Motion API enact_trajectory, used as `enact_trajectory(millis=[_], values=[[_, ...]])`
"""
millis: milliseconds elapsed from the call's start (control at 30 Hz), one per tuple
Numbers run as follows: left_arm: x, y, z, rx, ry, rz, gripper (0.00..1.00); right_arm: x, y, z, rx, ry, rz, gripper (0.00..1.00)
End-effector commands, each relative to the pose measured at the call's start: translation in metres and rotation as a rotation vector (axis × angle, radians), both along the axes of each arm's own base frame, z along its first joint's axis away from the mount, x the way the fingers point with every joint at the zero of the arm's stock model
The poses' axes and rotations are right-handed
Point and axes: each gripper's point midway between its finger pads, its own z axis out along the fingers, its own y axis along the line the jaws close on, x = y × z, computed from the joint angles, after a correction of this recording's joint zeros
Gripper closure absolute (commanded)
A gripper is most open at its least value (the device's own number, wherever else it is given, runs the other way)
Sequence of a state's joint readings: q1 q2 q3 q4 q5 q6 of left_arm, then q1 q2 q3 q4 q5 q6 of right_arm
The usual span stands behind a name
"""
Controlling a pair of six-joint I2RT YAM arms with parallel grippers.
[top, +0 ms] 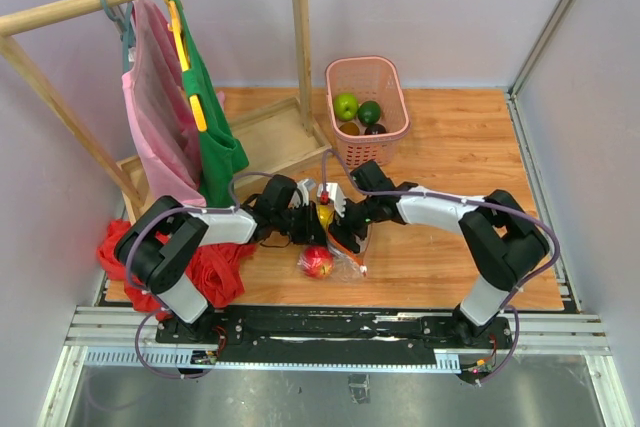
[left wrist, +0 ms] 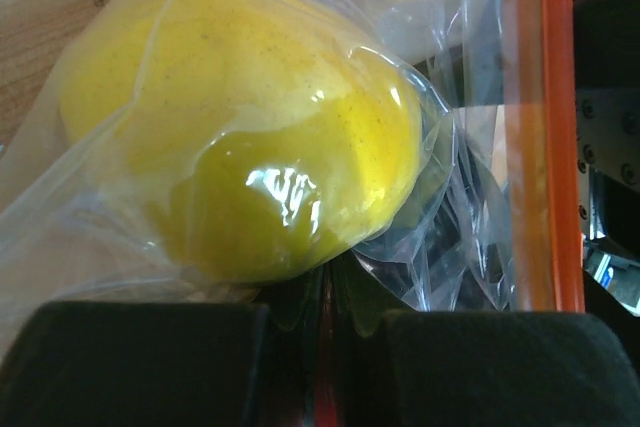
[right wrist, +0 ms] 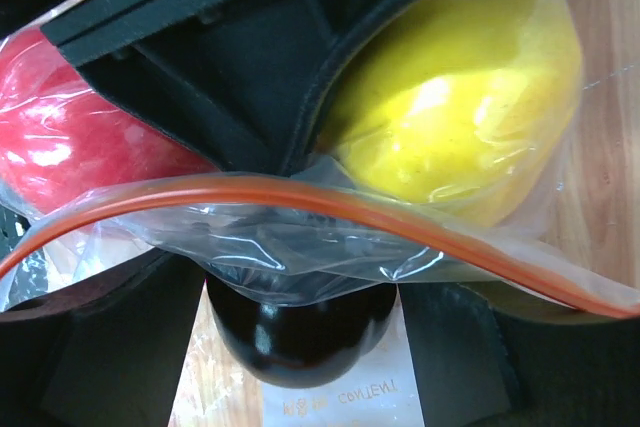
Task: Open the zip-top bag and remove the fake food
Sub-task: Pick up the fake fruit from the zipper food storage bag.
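Left tool point(left wrist: 325, 347) is clenched on the zip-top bag point(left wrist: 440, 237) plastic, I'd guess to anchor it on the counter point(top: 450, 247) while the mouth gets pulled. Right tool point(right wrist: 300, 347) is released, jaws wide by the orange zip point(right wrist: 300, 190). 2 fake food point(left wrist: 250, 127) pieces, yellow and red, sit inside.

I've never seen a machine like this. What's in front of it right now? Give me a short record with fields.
bag: zip-top bag, clear, orange-red strip, between both hands
seen through plastic: yellow fruit, red fruit
left hand: shut on the bag's plastic
right hand: open, dark purple piece between its fingers
pink basket: holds green fruits
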State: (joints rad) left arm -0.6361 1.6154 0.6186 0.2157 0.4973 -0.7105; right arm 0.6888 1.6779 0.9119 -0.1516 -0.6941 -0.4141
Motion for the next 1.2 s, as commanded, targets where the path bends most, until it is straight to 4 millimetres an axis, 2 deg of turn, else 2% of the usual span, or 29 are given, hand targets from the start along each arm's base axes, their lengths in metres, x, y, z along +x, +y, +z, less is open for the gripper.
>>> enact_trajectory(millis=[0,167,267,400,667,800,1000,1167], values=[[-0.005,0.01,-0.025,0.076,0.044,-0.008,0.9,-0.007,0.027,0.007,0.072,-0.047,0.105,0.26],[-0.007,0.009,-0.028,0.071,0.054,-0.009,0.9,-0.013,0.025,0.004,0.065,-0.046,0.1,0.36],[-0.008,0.012,-0.029,0.081,0.056,0.003,0.9,-0.012,0.017,0.006,0.059,-0.064,0.096,0.52],[-0.009,0.017,-0.03,0.094,0.059,0.027,0.89,-0.011,0.002,0.007,0.053,-0.064,0.084,0.59],[-0.017,0.031,-0.039,0.127,0.079,0.062,0.89,-0.001,-0.027,0.022,0.096,-0.028,0.041,0.61],[-0.017,0.034,-0.039,0.134,0.081,0.069,0.89,-0.008,-0.033,0.025,0.113,-0.011,0.062,0.61],[-0.013,0.039,-0.036,0.153,0.063,0.083,0.89,-0.012,-0.038,0.042,0.162,0.022,0.085,0.61],[-0.008,0.044,-0.031,0.155,0.043,0.111,0.88,-0.012,-0.052,0.051,0.143,0.034,0.066,0.61]])
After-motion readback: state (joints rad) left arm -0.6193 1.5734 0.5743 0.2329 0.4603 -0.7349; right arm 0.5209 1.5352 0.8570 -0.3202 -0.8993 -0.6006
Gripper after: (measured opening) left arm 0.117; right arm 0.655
